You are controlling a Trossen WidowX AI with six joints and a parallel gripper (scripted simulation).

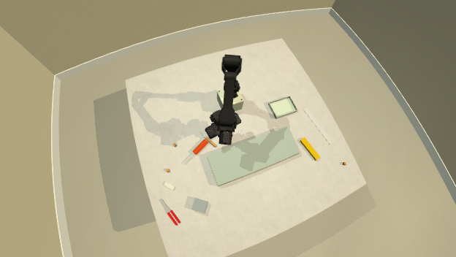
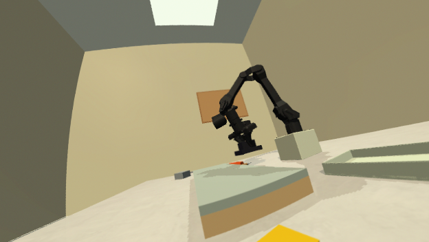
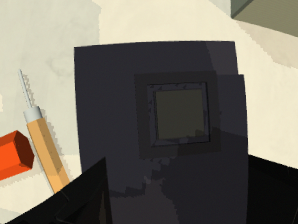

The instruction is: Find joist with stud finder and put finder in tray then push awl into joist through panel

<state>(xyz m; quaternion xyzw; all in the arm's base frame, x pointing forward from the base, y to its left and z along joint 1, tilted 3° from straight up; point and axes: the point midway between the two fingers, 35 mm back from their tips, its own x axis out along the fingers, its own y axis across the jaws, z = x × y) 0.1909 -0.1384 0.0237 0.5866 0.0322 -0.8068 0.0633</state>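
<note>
The stud finder [image 2: 248, 150] [image 3: 110, 100] is a dark flat block with a square screen. My gripper [image 2: 246, 141] [image 3: 166, 163] is shut on it and holds it above the table. The awl [image 1: 210, 142] [image 3: 45, 147], with a tan handle and thin metal tip, lies on the table left of the stud finder in the wrist view. The pale green floor panel [image 1: 222, 169] [image 2: 220, 189] lies on a brown base. The tray [image 1: 294, 104] [image 2: 361, 172] is at the right of the top view. The joist is hidden; in the top view the arm covers the fingers.
An orange-handled tool [image 1: 200, 147] [image 3: 12, 155] lies beside the awl. A yellow bar [image 1: 310, 148] [image 2: 289, 235] and a thin pale strip [image 1: 318, 125] are right of the panel. Red-handled pliers [image 1: 175, 215], a grey block [image 1: 200, 205] and a cream block [image 1: 169, 185] are at lower left.
</note>
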